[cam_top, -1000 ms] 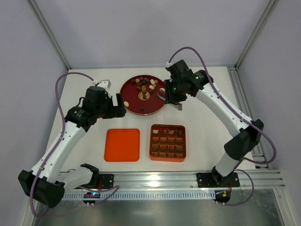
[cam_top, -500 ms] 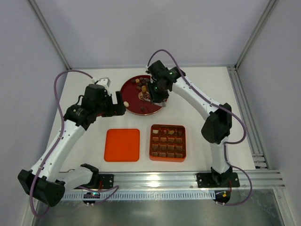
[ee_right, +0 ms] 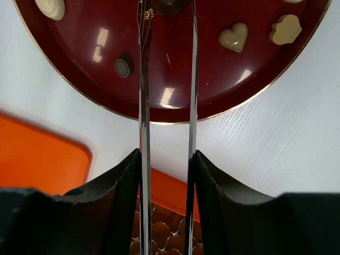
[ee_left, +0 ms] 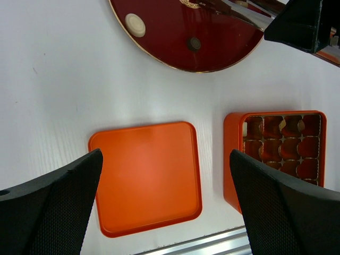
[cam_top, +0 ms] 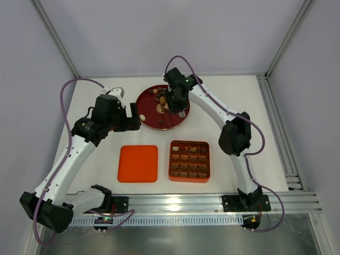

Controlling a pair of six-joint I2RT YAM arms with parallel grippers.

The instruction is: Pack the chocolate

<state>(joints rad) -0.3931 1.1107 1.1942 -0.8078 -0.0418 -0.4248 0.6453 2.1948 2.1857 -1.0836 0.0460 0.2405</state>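
- Right wrist view: the right gripper [ee_right: 166,159] has its black, textured fingers clamped on metal tweezers [ee_right: 143,79], two thin polished blades standing slightly apart.
- The tweezer tips reach a dark piece at the frame's upper edge. Whether they pinch it cannot be told.
- Chocolate [ee_right: 234,37] lies loose on a glossy, dark-red round plate [ee_right: 212,85] with a gold rim: a cream heart, a cream oval and a small dark disc.
- Top view: more pieces sit in some cells of the orange square gridded box [cam_top: 189,161]. Its flat, round-cornered lid [cam_top: 138,163] lies just beside it on the white table [cam_top: 234,106].
- The right arm stretches over the plate, wrist pointing down.
- The left gripper [ee_left: 164,154] hangs beside the plate, fingers spread wide and empty. Its arm is bent at the elbow, left of the plate.
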